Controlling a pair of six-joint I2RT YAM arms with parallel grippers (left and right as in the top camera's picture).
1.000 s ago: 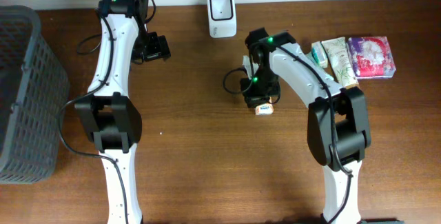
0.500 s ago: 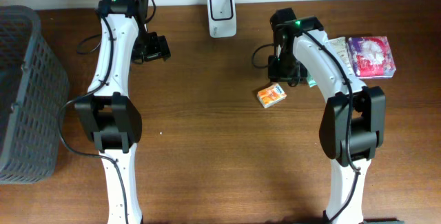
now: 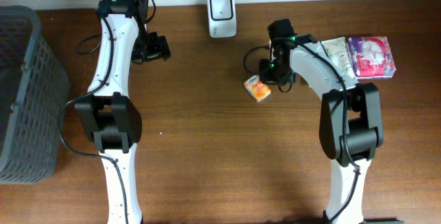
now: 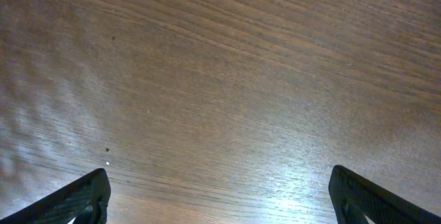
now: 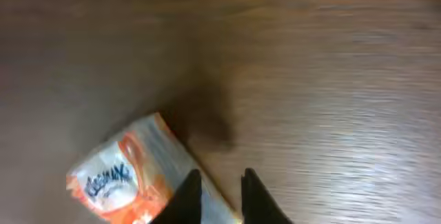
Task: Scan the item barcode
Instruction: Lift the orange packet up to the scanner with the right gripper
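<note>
Leftward goes the pack (image 3: 257, 88), now mid-desk, short of the scanner (image 3: 221, 5) at the back edge. Right claw (image 5: 219, 182) sits narrow over its corner; I can't tell if it's pinching. Left claw (image 4: 220, 203) hangs wide, idle. We're mid-pickup, I'd say: I need a firm grip, then barcode to scanner.

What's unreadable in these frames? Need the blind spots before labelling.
- Barcode on the tissue pack: none visible. The right wrist view is blurred and its bottom edge cuts the pack off; overhead the pack is too small.
- Right gripper grip: its fingers cover the pack's corner, so held or merely touching is unclear.
- Basket contents: overhead, cut off by the left edge.
- Print on the packets at far right: too small overhead.
</note>
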